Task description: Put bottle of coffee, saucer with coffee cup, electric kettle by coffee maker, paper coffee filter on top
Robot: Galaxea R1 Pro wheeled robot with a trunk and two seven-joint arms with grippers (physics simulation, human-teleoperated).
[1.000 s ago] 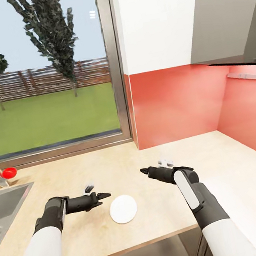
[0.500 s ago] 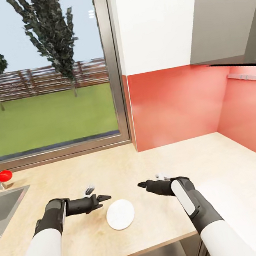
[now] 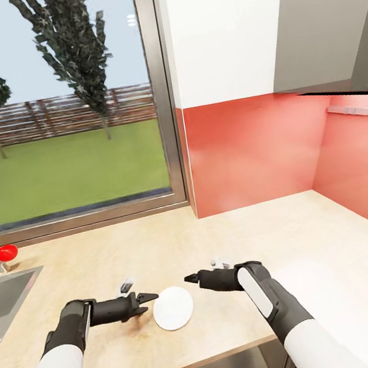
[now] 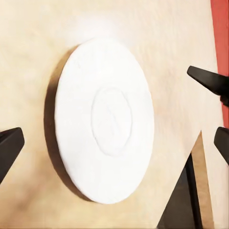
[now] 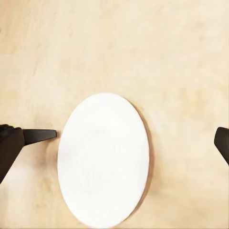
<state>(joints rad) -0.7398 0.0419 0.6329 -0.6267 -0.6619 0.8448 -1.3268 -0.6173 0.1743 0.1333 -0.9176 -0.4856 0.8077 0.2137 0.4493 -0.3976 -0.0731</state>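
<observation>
The saucer (image 3: 173,308), a small flat white plate, lies on the light-tan kitchen countertop (image 3: 288,232) near its front edge. My left gripper (image 3: 148,298) is open, low over the counter, with its tips right at the saucer's left rim. My right gripper (image 3: 190,279) is open too, pointing at the saucer's far right rim from just beyond it. In the left wrist view the saucer (image 4: 107,119) lies across the wide gap of the left gripper (image 4: 116,145). The right wrist view has the saucer (image 5: 102,160) in the gap of the right gripper (image 5: 116,143).
A steel sink (image 3: 5,297) is set into the counter at the left, with a red-knobbed tap (image 3: 3,254) behind it. A large window (image 3: 63,108) runs along the back. A red backsplash (image 3: 250,149) lines the corner at the right, under grey wall cabinets (image 3: 318,18).
Both grippers have closed in on the saucer: the right one moved left and toward me, the left one dropped lower. The view shifted slightly at first.
</observation>
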